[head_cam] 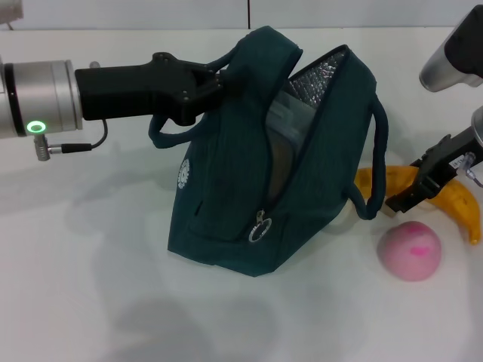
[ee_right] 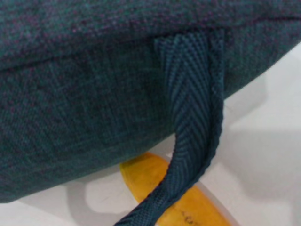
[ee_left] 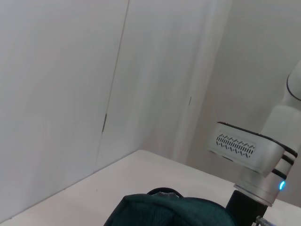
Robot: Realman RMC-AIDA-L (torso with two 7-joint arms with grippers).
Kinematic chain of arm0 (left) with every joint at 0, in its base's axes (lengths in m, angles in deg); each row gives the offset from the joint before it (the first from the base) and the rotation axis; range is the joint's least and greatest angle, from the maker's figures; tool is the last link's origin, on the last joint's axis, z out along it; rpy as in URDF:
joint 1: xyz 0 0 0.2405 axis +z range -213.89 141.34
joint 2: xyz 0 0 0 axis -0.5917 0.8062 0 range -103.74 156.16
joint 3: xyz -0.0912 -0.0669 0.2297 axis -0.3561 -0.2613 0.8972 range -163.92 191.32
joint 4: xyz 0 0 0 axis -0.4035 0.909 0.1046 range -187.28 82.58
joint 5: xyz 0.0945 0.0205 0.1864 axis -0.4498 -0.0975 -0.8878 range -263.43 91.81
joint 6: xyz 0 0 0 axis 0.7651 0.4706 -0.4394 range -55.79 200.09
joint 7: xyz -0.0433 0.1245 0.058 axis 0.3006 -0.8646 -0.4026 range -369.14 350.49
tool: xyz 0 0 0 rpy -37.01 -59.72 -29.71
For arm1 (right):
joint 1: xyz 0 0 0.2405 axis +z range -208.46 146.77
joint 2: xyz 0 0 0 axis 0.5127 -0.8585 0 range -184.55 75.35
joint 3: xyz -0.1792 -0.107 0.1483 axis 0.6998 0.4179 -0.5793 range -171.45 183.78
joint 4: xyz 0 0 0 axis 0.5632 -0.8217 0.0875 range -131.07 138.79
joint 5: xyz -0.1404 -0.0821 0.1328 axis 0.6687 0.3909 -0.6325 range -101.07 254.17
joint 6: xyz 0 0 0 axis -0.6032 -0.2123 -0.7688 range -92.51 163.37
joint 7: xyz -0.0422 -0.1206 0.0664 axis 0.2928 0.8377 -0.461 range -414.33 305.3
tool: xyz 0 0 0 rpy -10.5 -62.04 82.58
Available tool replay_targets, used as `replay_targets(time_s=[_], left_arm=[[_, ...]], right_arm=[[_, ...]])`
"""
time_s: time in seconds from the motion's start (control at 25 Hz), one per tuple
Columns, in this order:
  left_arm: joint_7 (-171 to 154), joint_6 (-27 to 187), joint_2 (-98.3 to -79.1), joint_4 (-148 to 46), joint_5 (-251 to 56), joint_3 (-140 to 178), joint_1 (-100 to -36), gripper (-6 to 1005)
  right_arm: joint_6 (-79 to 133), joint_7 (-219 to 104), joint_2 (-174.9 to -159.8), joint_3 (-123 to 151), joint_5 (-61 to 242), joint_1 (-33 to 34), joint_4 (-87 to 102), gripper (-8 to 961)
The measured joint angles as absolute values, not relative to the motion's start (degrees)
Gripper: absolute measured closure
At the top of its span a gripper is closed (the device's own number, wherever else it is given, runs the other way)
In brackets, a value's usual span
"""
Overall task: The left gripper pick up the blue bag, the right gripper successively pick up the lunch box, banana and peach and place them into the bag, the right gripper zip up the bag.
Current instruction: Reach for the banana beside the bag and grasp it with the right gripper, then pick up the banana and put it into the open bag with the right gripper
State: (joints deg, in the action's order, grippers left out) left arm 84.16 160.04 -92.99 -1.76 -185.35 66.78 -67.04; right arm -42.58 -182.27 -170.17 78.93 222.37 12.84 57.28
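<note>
Head view: blue bag propped open on the white table, tilted, held up by the left gripper

Left gripper is clenched on the bag's upper handle, and a pale container shows inside the silver-lined opening; right gripper sits just above the banana beside the bag's right-hand strap, whether its fingers grasp anything cannot be told; the pink peach lies on the table just in front of the banana, near the bag
</note>
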Motion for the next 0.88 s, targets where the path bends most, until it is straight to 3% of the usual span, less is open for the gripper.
replay_targets(time_s=[0.16, 0.36, 0.88], left_arm=[[84.18, 160.06, -93.12, -1.89, -185.29, 66.79, -67.04, 963], [84.19, 160.08, -93.14, -2.04, -185.27, 66.78, -67.04, 963], [83.35, 160.14, -93.15, -1.90, -184.90, 66.54, -66.65, 963]], right_arm=[[-41.71, -181.91, -170.09, 79.64, 222.40, 12.51, 57.25, 85], [-41.36, -181.85, -169.95, 79.37, 222.42, 12.14, 57.23, 274], [-40.58, -181.87, -169.90, 71.30, 222.00, 4.83, 64.82, 493]])
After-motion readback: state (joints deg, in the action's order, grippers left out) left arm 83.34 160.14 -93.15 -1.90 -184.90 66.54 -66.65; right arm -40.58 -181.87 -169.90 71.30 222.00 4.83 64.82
